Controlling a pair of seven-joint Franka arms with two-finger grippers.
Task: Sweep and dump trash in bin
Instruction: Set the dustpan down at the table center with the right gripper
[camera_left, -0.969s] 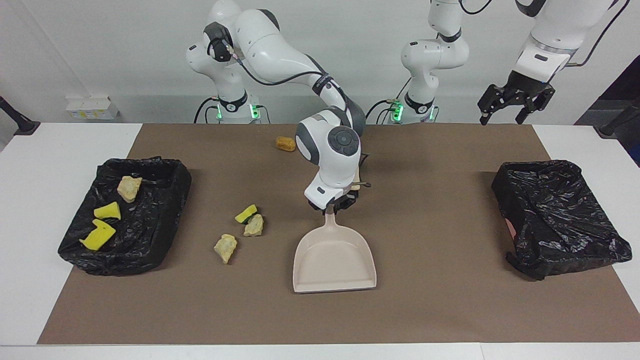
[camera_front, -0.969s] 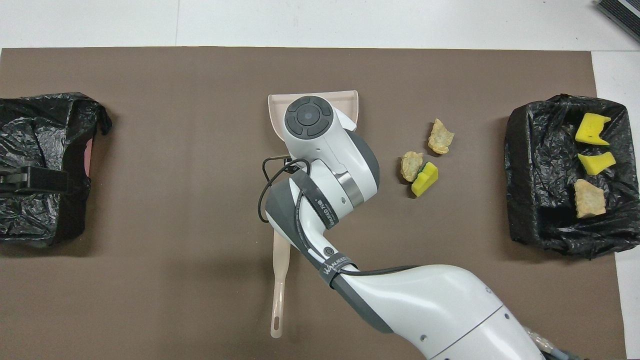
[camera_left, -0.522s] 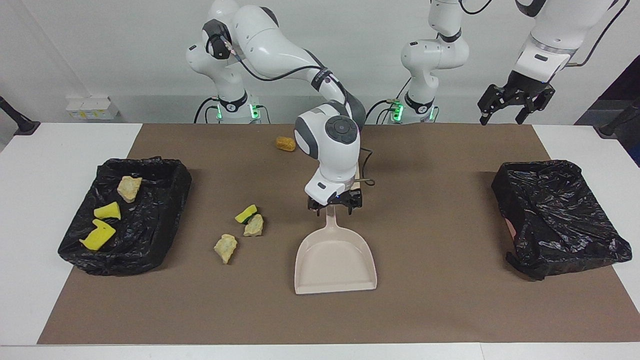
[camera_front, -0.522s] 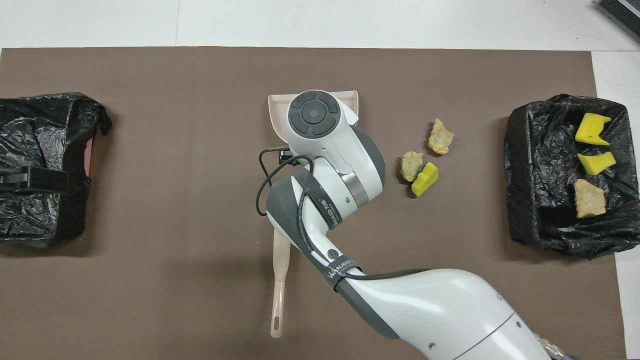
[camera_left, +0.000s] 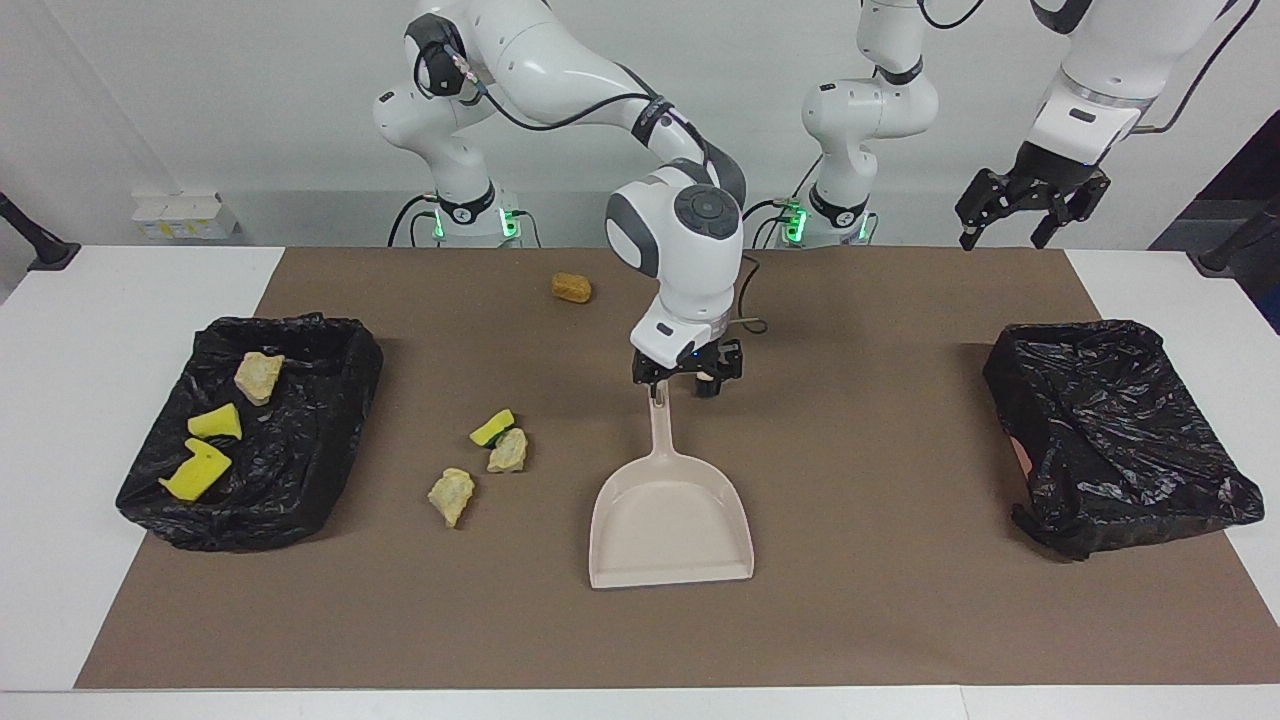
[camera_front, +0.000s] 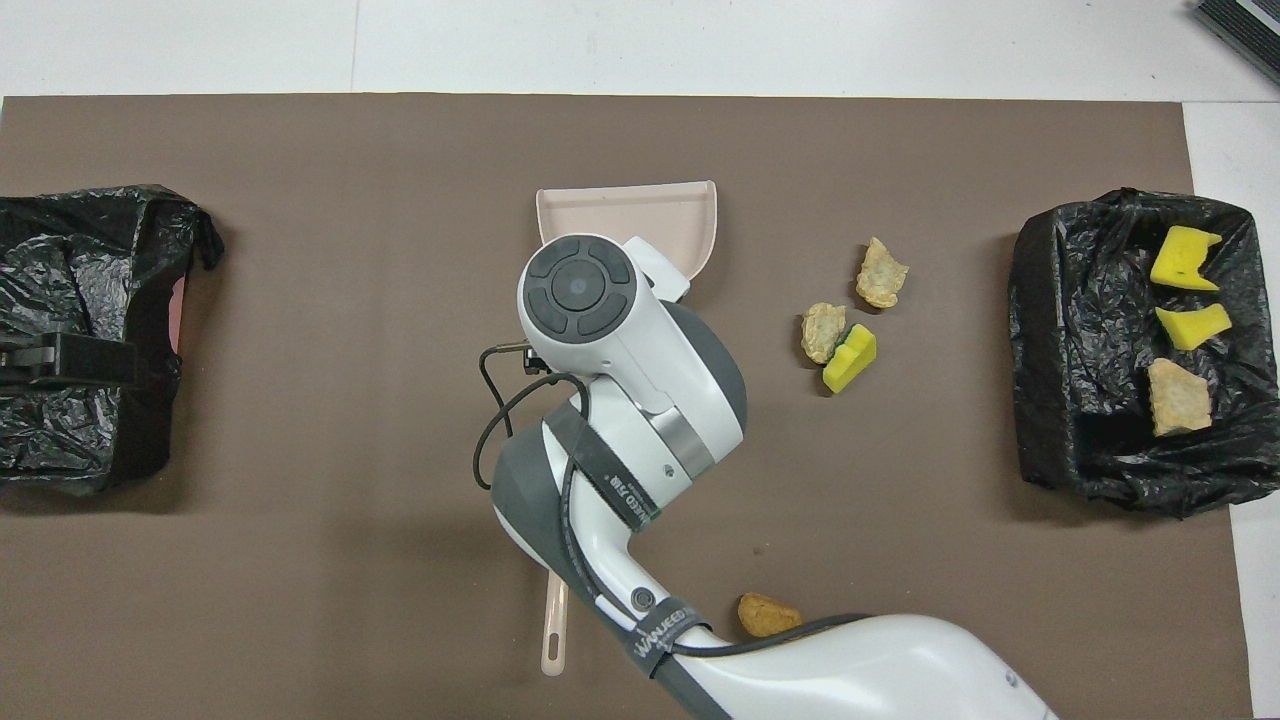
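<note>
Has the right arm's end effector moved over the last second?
Yes. The right end effector has let go and risen toward the robots a little way along the pale pink plastic dustpan handle; it is open now.

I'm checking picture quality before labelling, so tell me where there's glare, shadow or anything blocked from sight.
Facing view: the black bin liners glint with small highlights, the dustpan throws a soft shadow, and the lighting is even. Overhead view: the right arm hides the dustpan's handle and its own pincer, and the liner around the trash shows crinkled glare.
</note>
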